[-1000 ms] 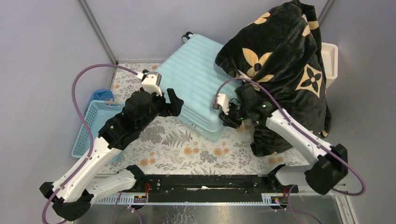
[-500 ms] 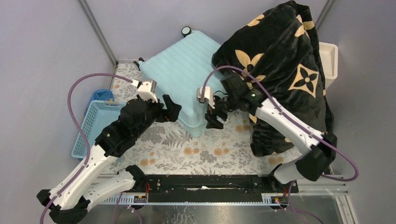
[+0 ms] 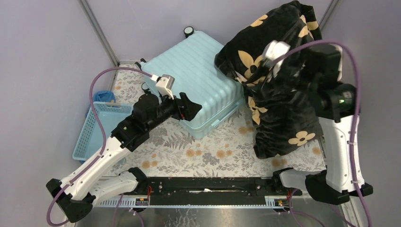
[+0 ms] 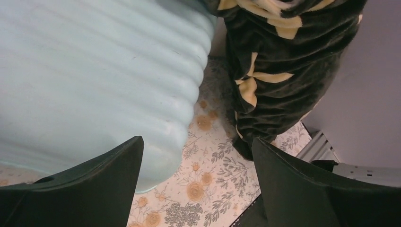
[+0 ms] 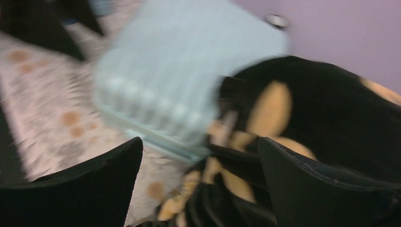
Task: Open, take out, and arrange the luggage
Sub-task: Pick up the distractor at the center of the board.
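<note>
Blanket [image 3: 283, 99] overlaps the luggage [image 3: 194, 80]; left gripper [image 4: 196, 147] and right gripper [image 5: 199, 147] gape wide, empty

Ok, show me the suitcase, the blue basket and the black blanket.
suitcase [image 3: 201, 78], top view, ribbed shell.
blue basket [image 3: 85, 135], top view, left wall.
black blanket [image 3: 279, 125], top view, hanging front fold.

Pale aqua ribbed luggage [image 3: 197, 81] lies flat, seemingly closed.
</note>
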Controlling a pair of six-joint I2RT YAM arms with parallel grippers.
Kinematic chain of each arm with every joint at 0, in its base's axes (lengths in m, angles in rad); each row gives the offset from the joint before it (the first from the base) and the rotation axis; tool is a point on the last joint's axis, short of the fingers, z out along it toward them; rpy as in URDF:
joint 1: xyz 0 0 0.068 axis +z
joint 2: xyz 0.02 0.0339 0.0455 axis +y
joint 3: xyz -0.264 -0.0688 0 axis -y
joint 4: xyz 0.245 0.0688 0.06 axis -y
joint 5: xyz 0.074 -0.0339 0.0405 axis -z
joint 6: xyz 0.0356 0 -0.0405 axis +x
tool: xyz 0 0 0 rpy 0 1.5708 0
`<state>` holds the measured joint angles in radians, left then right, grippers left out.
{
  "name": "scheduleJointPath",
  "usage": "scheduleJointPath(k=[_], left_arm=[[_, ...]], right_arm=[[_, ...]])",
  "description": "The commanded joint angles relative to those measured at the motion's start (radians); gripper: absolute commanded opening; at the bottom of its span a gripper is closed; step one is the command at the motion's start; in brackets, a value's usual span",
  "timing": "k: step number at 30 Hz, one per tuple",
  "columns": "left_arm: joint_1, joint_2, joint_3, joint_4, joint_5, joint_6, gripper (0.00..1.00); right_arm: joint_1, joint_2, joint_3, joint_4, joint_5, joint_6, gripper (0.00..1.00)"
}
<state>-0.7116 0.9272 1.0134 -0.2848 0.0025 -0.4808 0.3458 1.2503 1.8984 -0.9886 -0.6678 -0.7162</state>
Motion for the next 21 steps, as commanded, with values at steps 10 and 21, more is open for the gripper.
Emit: scheduleJointPath(k=[10, 21], left_arm=[[0.001, -0.003, 0.005, 0.163, 0.125, -0.027, 0.93], [0.002, 0.025, -0.051, 0.302, 0.213, -0.102, 0.93]], right_arm=[[-0.625, 0.25, 0.271, 0.322, 0.046, 0.553, 1.0], [-0.677, 0.288, 0.105, 0.401, -0.092, 0.705, 1.0]])
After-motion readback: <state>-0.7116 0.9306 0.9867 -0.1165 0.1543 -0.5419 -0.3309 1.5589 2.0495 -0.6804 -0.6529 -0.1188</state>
